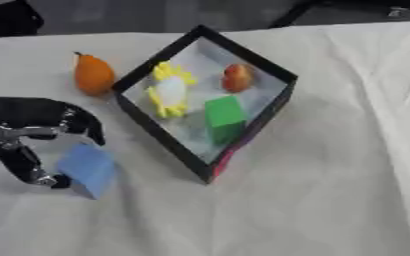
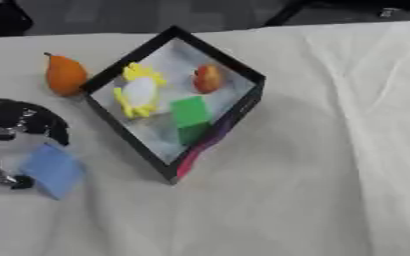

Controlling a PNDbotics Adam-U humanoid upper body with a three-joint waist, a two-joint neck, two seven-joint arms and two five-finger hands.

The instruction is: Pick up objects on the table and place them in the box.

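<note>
Left hand (image 1: pixel 29 135): fingers curled around the pale blue block (image 1: pixel 88 169), thumb near.
My plan: lift clear, cross right over the black box (image 1: pixel 160 137) wall.

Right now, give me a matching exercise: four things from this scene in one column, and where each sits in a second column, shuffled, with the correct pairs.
Things:
1. orange pear
2. blue block
3. green block
4. left hand

Places:
A. inside the box, beside the yellow and white toy
B. on the cloth, outside the box's left corner
C. between the curled fingers and thumb of the hand
D. at the picture's left edge, round the blue block

Pairs: 1-B, 2-C, 3-A, 4-D
</note>
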